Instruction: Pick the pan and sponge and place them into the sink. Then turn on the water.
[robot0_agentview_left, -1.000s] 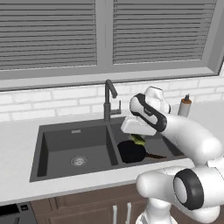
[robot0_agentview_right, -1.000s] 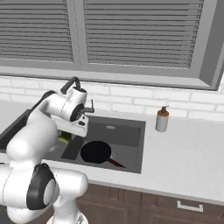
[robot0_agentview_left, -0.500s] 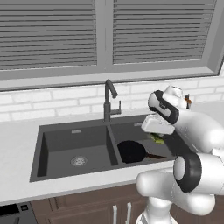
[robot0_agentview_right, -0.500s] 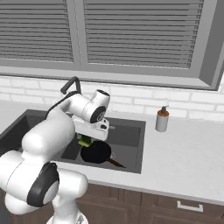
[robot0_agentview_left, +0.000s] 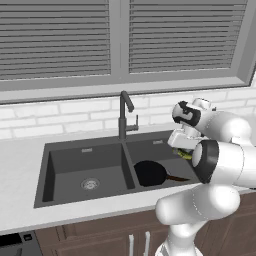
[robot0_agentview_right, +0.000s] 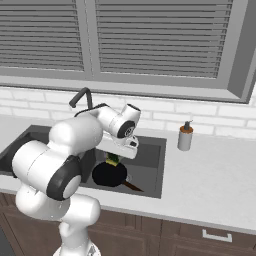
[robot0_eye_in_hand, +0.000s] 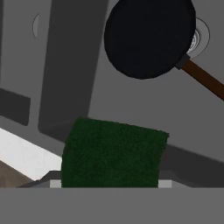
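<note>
While the pan lies flat in the right basin of the sink, its thin handle pointing toward the basin's front right corner, the fingers hang above that same basin pinching the sponge. In the hand view the sponge's green face sits just before the camera, with the pan below and beyond it, partly over the round drain. The dark faucet stands behind the divider between the two basins. A soap dispenser stands on the worktop right of the sink.
</note>
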